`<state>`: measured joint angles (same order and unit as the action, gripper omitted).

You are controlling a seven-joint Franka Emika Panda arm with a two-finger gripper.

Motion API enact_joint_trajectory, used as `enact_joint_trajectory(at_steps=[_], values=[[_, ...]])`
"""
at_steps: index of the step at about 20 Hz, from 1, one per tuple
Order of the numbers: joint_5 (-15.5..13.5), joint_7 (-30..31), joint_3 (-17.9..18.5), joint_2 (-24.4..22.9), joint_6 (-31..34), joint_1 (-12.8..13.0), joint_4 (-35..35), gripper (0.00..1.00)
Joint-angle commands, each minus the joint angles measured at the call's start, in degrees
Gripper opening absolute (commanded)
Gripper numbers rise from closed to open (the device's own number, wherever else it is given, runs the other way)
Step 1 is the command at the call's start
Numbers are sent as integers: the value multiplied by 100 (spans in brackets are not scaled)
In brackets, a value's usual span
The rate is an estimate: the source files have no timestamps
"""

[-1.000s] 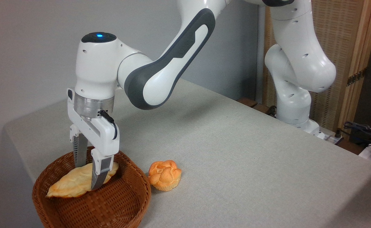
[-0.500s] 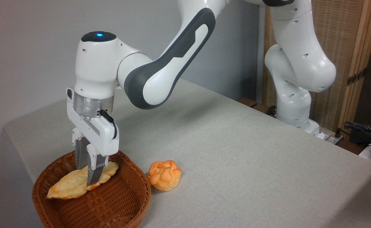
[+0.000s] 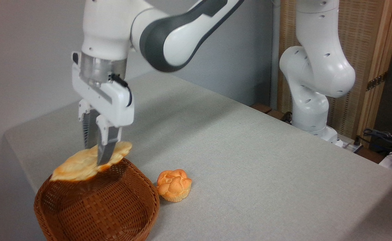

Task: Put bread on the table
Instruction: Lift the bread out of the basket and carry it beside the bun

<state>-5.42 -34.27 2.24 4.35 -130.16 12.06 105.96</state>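
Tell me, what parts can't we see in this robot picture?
- Basket: its bottom is cut off by the camera picture's lower edge.
- Bread: the middle hides behind the gripper fingers.
- Bun: its back and underside face away.
- Arm: its top runs past the upper edge.
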Motion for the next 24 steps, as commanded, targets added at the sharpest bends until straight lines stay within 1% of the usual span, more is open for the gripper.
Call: enact_joint_trajectory(at_steps=[1,2,4,8,10,13,14,15,16,17,19,21,24], values=[[67,43,57,-452,841,25,143,51],[67,43,57,-557,1070,25,213,51],[67,43,48,-803,1300,34,476,51],[67,25,31,-1357,1371,86,1223,52],[67,25,-22,-1498,1388,104,1496,52],[67,25,-22,-1542,1388,279,1778,52],[67,25,-22,-1542,1388,297,1839,56],[58,34,-22,-1542,1388,358,1884,62],[67,51,-22,-1534,1397,394,1910,83],[67,78,-22,-1507,1397,394,1910,100],[15,78,-31,-1446,1406,420,1910,100],[14,95,-22,-1341,1406,517,1902,100],[6,95,-31,-1288,1371,526,1893,100]])
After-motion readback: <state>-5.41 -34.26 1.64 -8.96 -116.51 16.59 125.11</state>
